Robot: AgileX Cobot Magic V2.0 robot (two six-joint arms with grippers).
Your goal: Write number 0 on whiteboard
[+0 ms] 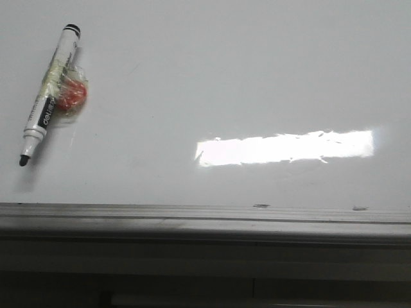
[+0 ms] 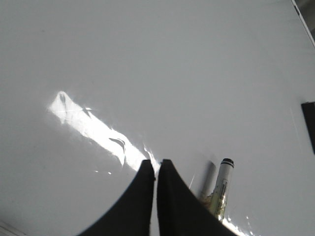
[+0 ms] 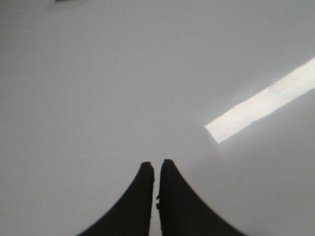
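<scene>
On the whiteboard (image 1: 192,77) lies a marker (image 1: 50,93) at the far left in the front view, uncapped, its black tip pointing toward the near edge and its black end toward the far side; yellowish tape is wrapped around the barrel, and a small red lump (image 1: 72,96) in clear wrapping touches its right side; a bright rectangular glare patch (image 1: 286,147) sits to the right, near the grey edge rail (image 1: 205,215); two small dark marks are on that rail. No drawn loop is visible on the white surface. The left gripper (image 2: 156,169) hangs above the board, its dark fingers almost touching, holding nothing; the marker lies just beside it, apart from the fingers. The right gripper (image 3: 156,172) is likewise nearly closed and empty, over bare board, with the glare near it.
</scene>
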